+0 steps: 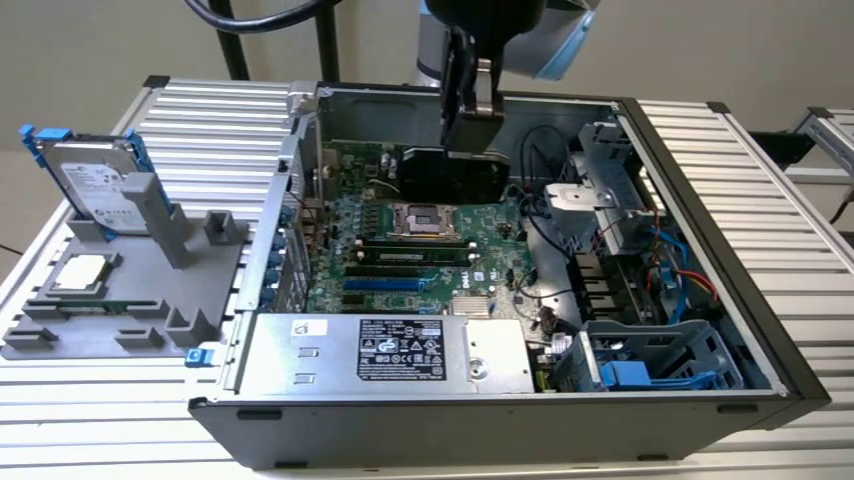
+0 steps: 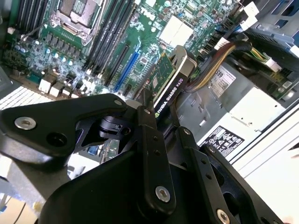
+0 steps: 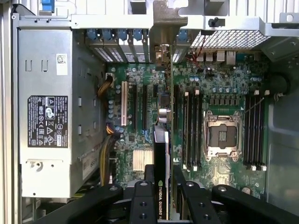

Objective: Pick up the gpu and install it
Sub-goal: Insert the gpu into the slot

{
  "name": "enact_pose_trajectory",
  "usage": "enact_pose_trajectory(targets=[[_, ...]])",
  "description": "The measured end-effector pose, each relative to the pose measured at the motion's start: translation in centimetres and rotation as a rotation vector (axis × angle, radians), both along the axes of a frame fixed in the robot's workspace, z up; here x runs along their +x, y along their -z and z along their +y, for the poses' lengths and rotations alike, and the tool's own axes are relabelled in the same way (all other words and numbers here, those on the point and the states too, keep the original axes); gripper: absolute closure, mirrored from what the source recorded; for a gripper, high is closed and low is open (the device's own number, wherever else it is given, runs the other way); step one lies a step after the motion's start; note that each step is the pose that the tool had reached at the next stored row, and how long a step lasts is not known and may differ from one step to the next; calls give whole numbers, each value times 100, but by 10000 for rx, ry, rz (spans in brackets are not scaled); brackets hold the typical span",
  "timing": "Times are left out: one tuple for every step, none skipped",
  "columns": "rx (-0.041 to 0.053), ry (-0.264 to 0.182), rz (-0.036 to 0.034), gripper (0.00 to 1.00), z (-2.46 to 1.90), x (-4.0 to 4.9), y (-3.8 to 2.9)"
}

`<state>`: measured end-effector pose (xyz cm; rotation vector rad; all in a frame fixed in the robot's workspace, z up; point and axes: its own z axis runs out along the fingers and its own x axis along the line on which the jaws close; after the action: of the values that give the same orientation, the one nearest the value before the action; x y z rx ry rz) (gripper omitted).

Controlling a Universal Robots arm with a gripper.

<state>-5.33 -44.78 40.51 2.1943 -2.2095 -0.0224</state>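
The gpu [image 1: 454, 175] hangs over the open computer case [image 1: 694, 260], above the green motherboard [image 1: 400, 262], with its black shroud facing the exterior camera. My gripper [image 1: 470, 140] comes down from above and is shut on the card's upper edge. In both wrist views the black fingers [image 2: 150, 140] clamp the thin card [image 2: 169, 84] between them. Seen edge-on, the gpu [image 3: 161, 154] runs along the expansion slots [image 3: 140, 107], and its silver bracket [image 3: 164, 28] is still above the rear slot openings. Its lower edge touches no slot yet.
A grey fixture [image 1: 120, 300] at the exterior view's left holds a silver hard drive with blue clips [image 1: 94, 185] and a square processor chip [image 1: 83, 272]. Inside the case are the power supply [image 1: 387, 350], an empty CPU socket [image 1: 430, 218], memory slots, cables and a drive cage [image 1: 654, 350].
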Motion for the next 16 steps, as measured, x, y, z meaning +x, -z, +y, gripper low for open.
enact_pose_trajectory(targets=[[1,0,-17,100,0,0,2],[0,-1,-31,100,0,0,3],[1,-1,-43,100,0,0,5],[1,0,-53,100,0,0,6],[1,0,-62,100,0,0,8],[1,-1,-69,100,0,0,9],[1,-1,-78,100,0,0,10],[1,0,-85,100,0,0,12],[2,0,-91,100,0,0,13],[2,0,-96,100,0,0,14],[2,-1,-101,100,0,0,15],[2,0,-146,100,1,0,29],[1,-1,-147,100,1,0,31],[2,-1,-147,100,1,0,31],[2,-1,-147,100,1,0,31],[1,0,-147,100,1,0,31]])
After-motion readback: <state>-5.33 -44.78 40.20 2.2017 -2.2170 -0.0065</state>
